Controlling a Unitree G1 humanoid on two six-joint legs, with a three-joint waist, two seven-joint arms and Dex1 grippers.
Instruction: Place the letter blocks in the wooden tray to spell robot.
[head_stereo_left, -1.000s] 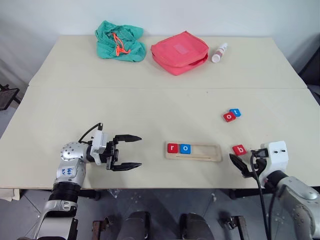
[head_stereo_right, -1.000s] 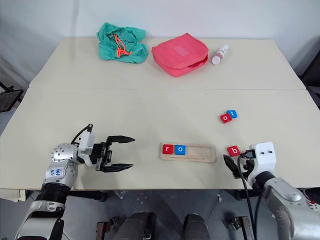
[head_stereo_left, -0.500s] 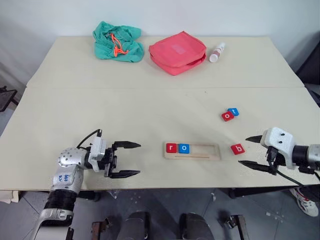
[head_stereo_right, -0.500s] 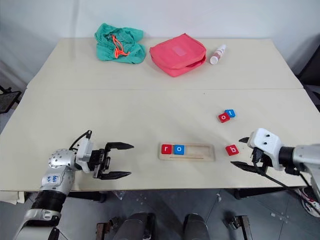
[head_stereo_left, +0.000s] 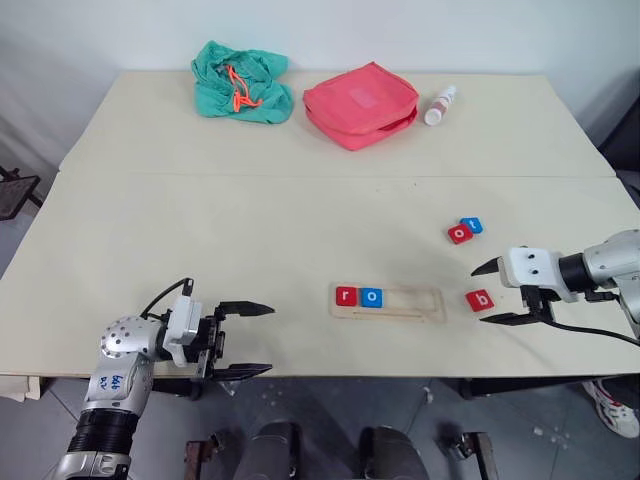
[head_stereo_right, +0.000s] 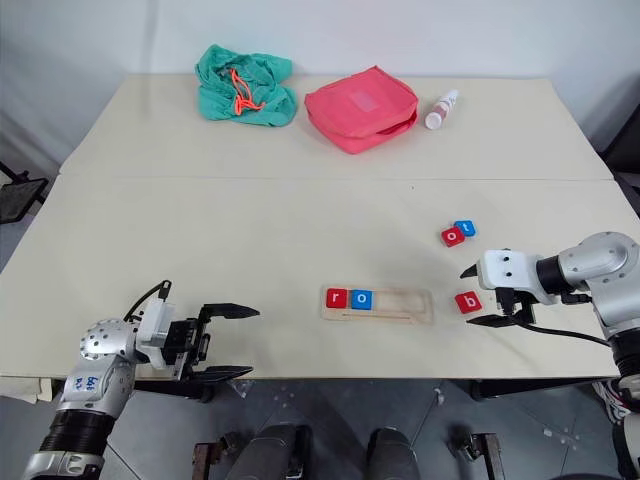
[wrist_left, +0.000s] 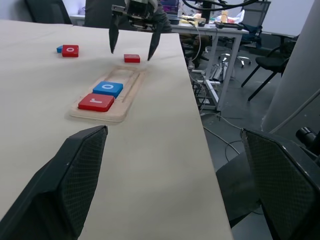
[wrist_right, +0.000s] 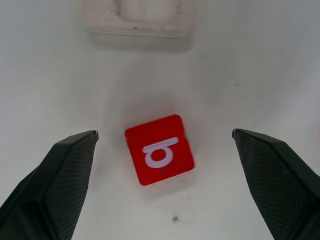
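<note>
Lying crosswise near the table's front edge, wooden tray (head_stereo_left: 387, 303); both claws agape, empty.

This looks like a lab or an office workroom. The bench (head_stereo_left: 300, 210) is big, plain and pale, made of two tops pushed together, and it stands by a bare white wall (head_stereo_left: 400, 30) at the top of the frame. Under the bench edge, at the bottom of the frame, the floor (head_stereo_left: 320, 400) is grey and hard. In the left wrist view, at the upper right of the frame, there is another desk (wrist_left: 220, 27) with many small things on it, a black office chair (wrist_left: 265, 65) on wheels, and loose cables (wrist_left: 220, 125) lying on the grey floor. A thick grey pillar (wrist_left: 295, 90) stands at the right edge.
</note>
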